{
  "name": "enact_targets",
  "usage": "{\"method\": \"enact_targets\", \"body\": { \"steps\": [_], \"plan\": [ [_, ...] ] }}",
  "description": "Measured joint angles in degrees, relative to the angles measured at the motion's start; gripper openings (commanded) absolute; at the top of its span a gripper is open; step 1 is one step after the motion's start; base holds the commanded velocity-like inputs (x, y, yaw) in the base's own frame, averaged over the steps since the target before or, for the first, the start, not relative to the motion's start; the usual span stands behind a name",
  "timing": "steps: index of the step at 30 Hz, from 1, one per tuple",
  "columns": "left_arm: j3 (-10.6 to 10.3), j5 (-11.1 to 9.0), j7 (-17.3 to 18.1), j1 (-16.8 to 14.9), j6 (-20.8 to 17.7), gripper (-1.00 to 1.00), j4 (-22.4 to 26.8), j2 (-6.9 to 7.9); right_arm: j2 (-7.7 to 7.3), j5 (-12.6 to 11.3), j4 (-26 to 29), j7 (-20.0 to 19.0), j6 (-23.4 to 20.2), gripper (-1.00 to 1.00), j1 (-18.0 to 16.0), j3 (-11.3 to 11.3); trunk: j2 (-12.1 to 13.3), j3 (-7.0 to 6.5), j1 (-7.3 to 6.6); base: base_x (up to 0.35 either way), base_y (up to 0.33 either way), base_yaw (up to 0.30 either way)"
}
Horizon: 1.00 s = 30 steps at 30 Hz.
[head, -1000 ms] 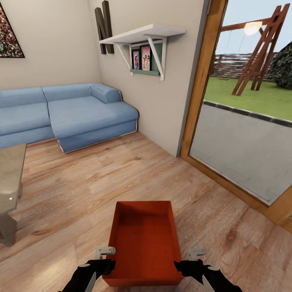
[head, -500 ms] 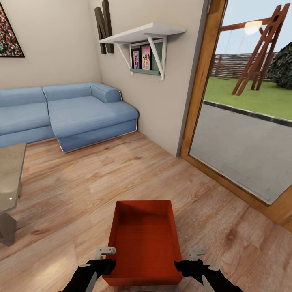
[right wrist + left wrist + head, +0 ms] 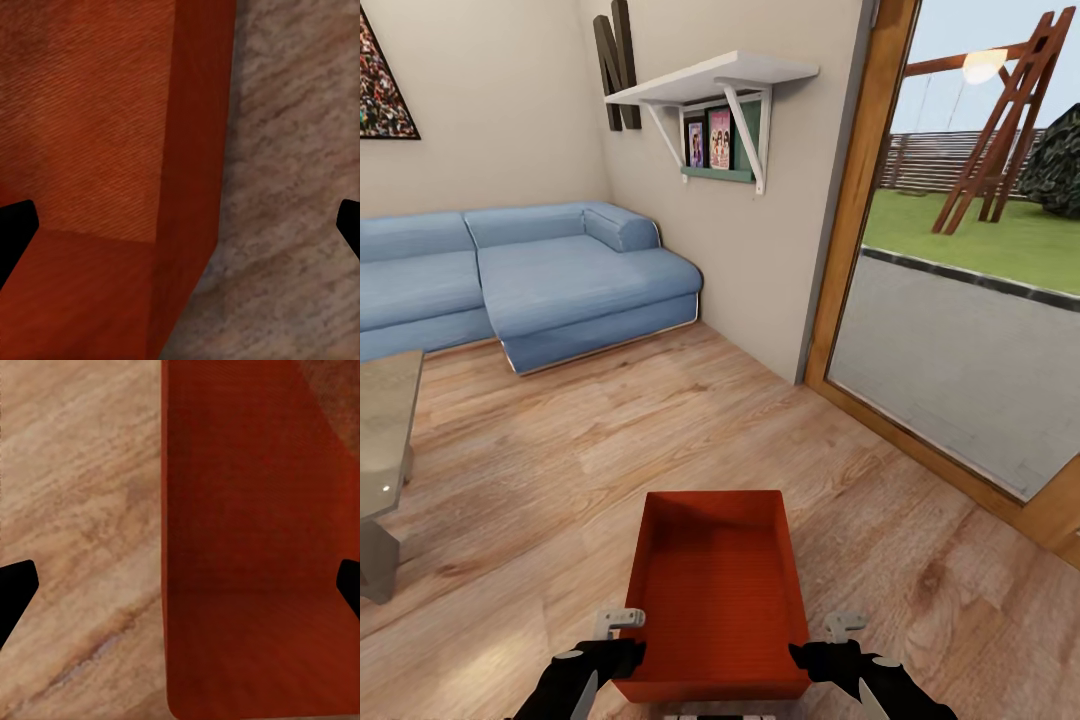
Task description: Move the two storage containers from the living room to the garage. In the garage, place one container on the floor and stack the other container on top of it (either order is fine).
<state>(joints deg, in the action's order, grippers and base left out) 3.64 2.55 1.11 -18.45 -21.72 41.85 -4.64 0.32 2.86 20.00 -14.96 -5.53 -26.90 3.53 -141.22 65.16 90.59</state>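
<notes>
Both grippers are seen at the near corners of one orange-red storage container (image 3: 717, 590): the left gripper (image 3: 610, 655) at its near left corner, the right gripper (image 3: 822, 655) at its near right corner. In the left wrist view, black fingertips (image 3: 15, 592) stand wide apart, with the container wall (image 3: 255, 547) and plank floor between them; the right wrist view shows the same wide spread across the container's edge (image 3: 187, 165). Whether the walls are actually pressed cannot be told.

Nothing is seen inside the container; its ribbed bottom is bare. It is placed over the light wood floor (image 3: 610, 440) of the living room, its long sides running away from the robot.

Open planks lie beyond the container and to both sides. Left of it, the corner of a grey low table (image 3: 382, 440) is seen. Well beyond, a blue sofa (image 3: 530, 280) is set against the beige walls, with a white shelf (image 3: 710, 85) higher up. Right of the container, a wood-framed glass door (image 3: 960, 330) looks onto paving and grass.
</notes>
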Motion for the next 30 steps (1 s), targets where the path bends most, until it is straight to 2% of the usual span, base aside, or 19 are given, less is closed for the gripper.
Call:
{"method": "enact_targets", "body": {
  "steps": [10, 13, 30],
  "plan": [
    [0.08, 0.00, -0.07, 0.00, 0.38, 1.00, 0.00, 0.26, 0.07, 0.00, 0.00, -0.03, 0.00, 1.00, 0.00, -0.03, 0.00, 0.00, 0.00, 0.000, 0.000, 0.000],
    [0.09, 0.00, -0.08, 0.00, 0.40, 1.00, -0.02, 0.23, 0.08, 0.00, 0.00, -0.03, 0.00, 1.00, 0.00, -0.04, -1.19, 0.53, 0.65, 0.000, 0.000, 0.000],
    [0.09, -0.11, -0.01, 0.00, 0.42, 1.00, 0.06, 0.00, 0.08, 0.00, 0.00, -0.03, 0.00, 1.00, 0.00, -0.04, -1.20, 0.54, 0.65, 0.007, 0.000, 0.000]
  ]
}}
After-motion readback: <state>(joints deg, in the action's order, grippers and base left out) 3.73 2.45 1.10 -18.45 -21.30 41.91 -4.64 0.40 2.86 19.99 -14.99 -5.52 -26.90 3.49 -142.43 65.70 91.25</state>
